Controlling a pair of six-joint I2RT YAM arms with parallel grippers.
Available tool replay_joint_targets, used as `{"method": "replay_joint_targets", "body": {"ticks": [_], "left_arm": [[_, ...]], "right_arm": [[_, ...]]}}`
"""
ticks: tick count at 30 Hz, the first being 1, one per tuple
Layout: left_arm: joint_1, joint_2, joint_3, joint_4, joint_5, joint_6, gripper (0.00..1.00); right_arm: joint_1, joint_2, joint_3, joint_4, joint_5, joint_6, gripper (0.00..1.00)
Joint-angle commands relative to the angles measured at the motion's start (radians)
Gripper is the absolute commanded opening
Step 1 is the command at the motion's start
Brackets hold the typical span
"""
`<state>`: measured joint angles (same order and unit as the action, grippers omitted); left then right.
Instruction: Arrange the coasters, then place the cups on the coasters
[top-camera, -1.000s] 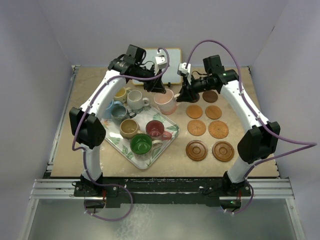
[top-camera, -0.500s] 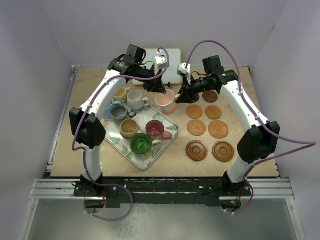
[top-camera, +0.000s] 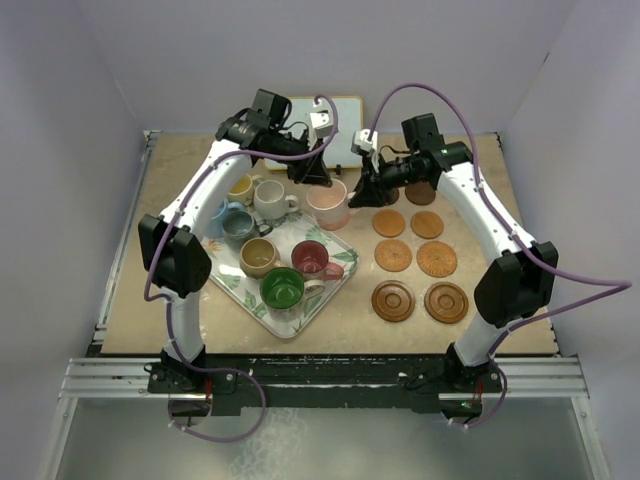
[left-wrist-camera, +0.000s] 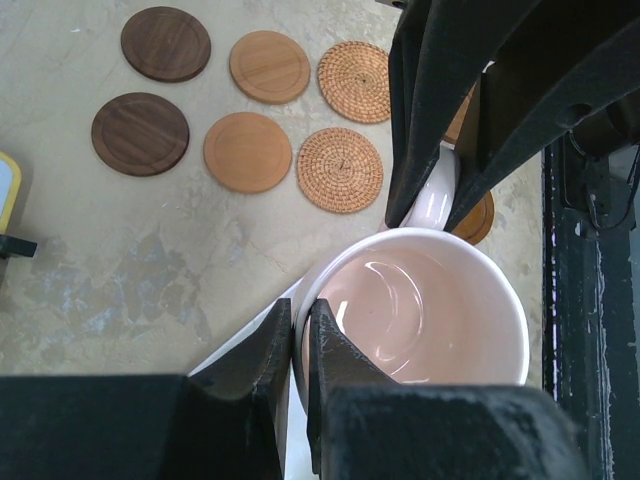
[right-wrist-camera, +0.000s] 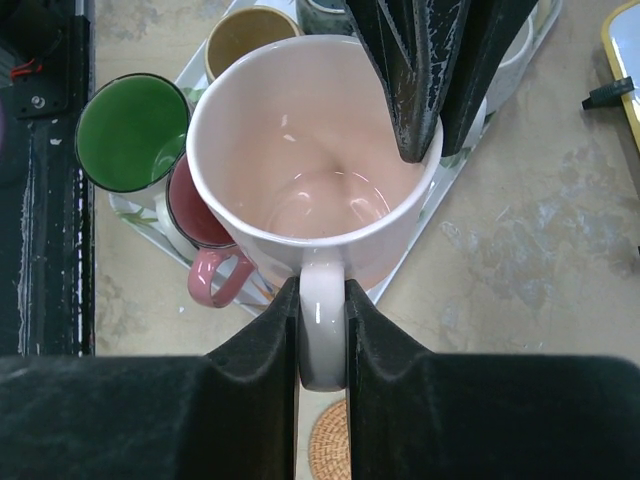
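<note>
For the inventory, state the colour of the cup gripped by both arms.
The cup is pale pink, inside and out; the right wrist view shows it best.

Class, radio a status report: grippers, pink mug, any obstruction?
Left gripper shut on pale pink ceramic mug, at rim. Right gripper shut on its handle. Round flat coasters in view bare. No obstruction seen.

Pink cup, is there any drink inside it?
No, the pink cup is empty; the right wrist view shows its bare, shiny bottom.
</note>
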<state>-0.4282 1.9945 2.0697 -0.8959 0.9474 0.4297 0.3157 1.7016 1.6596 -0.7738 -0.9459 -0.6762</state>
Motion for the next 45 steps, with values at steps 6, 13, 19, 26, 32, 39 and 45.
{"method": "replay_joint_targets", "body": {"ticks": [6,13,19,26,32,39,45], "left_arm": [[-0.003,-0.049,0.017,0.070,0.068,-0.002,0.14],[0.073,-0.079,-0.052,0.304,0.089,-0.226,0.42],[0.162,-0.134,-0.142,0.461,0.080,-0.355,0.63],[0.200,-0.193,-0.225,0.468,-0.134,-0.367,0.74],[0.200,-0.243,-0.324,0.466,-0.210,-0.320,0.78],[0.203,-0.261,-0.377,0.399,-0.200,-0.227,0.79],[0.210,-0.261,-0.425,0.390,-0.194,-0.203,0.80]], "right_arm": [[-0.003,-0.037,-0.035,-0.016,-0.012,0.000,0.00],[-0.030,-0.065,-0.061,-0.012,0.003,0.011,0.00],[-0.115,-0.107,-0.122,0.098,0.007,0.105,0.00],[-0.262,-0.135,-0.186,0.290,0.122,0.227,0.00],[-0.363,-0.074,-0.206,0.461,0.162,0.288,0.00],[-0.430,0.054,-0.177,0.627,0.113,0.237,0.00],[-0.471,0.153,-0.178,0.773,0.080,0.239,0.00]]}}
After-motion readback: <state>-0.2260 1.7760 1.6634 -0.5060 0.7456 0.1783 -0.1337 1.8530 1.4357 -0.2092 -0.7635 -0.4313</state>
